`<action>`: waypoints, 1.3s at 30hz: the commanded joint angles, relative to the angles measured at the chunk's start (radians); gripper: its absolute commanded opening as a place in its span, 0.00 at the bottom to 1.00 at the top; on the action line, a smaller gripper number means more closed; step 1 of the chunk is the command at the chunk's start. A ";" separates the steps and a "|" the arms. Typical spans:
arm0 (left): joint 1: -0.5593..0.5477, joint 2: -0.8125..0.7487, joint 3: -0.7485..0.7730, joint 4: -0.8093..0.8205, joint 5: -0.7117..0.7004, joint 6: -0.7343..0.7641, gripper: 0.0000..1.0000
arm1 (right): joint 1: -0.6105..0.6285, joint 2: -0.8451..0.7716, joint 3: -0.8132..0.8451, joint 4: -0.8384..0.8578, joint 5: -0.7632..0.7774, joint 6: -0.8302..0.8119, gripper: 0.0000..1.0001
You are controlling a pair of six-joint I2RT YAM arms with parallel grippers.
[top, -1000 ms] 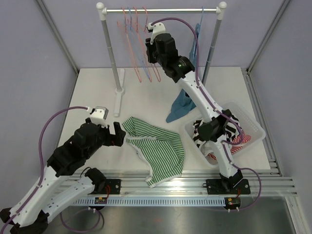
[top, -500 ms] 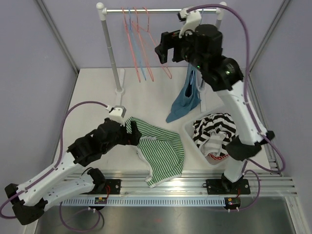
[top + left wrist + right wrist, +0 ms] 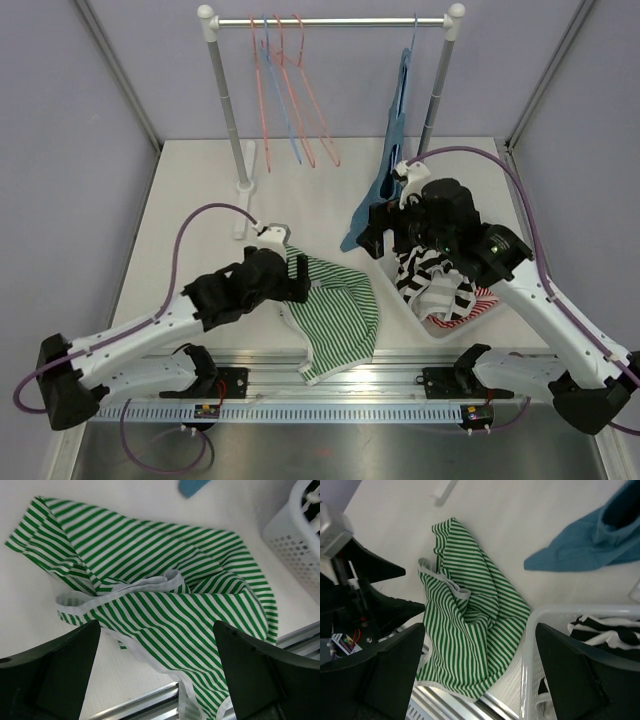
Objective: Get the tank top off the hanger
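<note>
The white table (image 3: 190, 190) has bare surface along its far and left sides. Its near-right part is crowded.

The white-posted clothes rack with a metal rail (image 3: 330, 21) stands at the far edge. Bare pink and blue wire hangers (image 3: 295, 100) hang on the rail's left half.

A green-and-white striped garment (image 3: 335, 310) lies crumpled near the middle, and its near end reaches the table's front rail. Just to its right sits a white perforated plastic basket (image 3: 437, 334) holding black-and-white striped clothes (image 3: 425, 275).

The teal fabric tank top (image 3: 356, 230) is on the thin blue hanger (image 3: 408, 60) at the rail's right end. Its lower end trails onto the table, just beyond the basket.

The left fingers (image 3: 299, 291) are spread apart, grasping nothing, over the striped garment's left edge. The right fingers (image 3: 373, 241) are likewise released and empty, beside the tank top's lower end.

- **Top view only:** the rack's rail and the hangers.
- **Left wrist view:** the garment's white-trimmed opening (image 3: 165, 580), with only a teal scrap at the top edge.
- **Right wrist view:** the teal hem on the table, apart from the striped garment.
</note>
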 commanded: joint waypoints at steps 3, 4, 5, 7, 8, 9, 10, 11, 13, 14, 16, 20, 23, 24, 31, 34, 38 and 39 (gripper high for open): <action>-0.056 0.237 0.023 0.157 0.019 0.007 0.99 | 0.005 -0.230 -0.076 0.037 0.061 0.089 0.99; -0.070 0.302 0.026 0.182 0.019 0.010 0.99 | 0.005 -0.251 -0.076 0.028 0.061 0.092 0.99; -0.076 0.336 0.034 0.197 0.019 0.010 0.99 | 0.005 -0.288 -0.075 0.017 0.053 0.092 0.99; -0.088 0.426 0.029 0.263 0.028 0.016 0.99 | 0.005 -0.317 -0.059 -0.010 0.049 0.091 0.99; -0.088 0.455 0.022 0.289 0.040 0.019 0.99 | 0.005 -0.348 -0.052 -0.013 0.036 0.088 0.99; -0.090 0.486 0.017 0.312 0.051 0.019 0.99 | 0.005 -0.362 -0.038 -0.007 0.024 0.082 0.99; -0.095 0.523 0.015 0.343 0.058 0.018 0.99 | 0.005 -0.373 -0.029 -0.001 0.007 0.069 0.99; -0.098 0.579 0.012 0.357 0.068 0.016 0.99 | 0.005 -0.391 -0.007 0.000 -0.017 0.065 1.00; -0.111 0.627 0.005 0.396 0.086 0.004 0.91 | 0.005 -0.400 0.022 -0.012 -0.036 0.060 1.00; -0.113 0.659 -0.001 0.409 0.092 -0.001 0.84 | 0.005 -0.405 0.048 -0.021 -0.046 0.058 1.00; -0.122 0.680 -0.012 0.427 0.092 -0.014 0.62 | 0.005 -0.417 0.065 -0.035 -0.053 0.055 1.00; -0.130 0.671 -0.023 0.415 0.077 -0.030 0.07 | 0.005 -0.446 0.067 -0.030 -0.054 0.055 0.99; -0.150 0.571 -0.028 0.384 0.043 -0.042 0.00 | 0.005 -0.454 0.077 -0.053 -0.021 0.048 1.00; -0.167 0.499 -0.025 0.355 0.016 -0.045 0.00 | 0.005 -0.454 0.080 -0.059 -0.008 0.043 0.99; -0.254 0.255 0.109 0.203 -0.081 0.011 0.00 | 0.005 -0.459 0.096 -0.099 0.223 0.034 1.00; -0.266 0.235 0.207 0.171 -0.028 0.065 0.00 | 0.005 -0.460 0.099 -0.098 0.313 0.025 1.00; -0.285 0.267 0.336 0.200 0.097 0.133 0.00 | 0.005 -0.462 0.135 -0.104 0.406 0.012 0.99; -0.291 0.282 0.398 0.215 0.153 0.160 0.00 | 0.005 -0.463 0.146 -0.107 0.420 0.012 1.00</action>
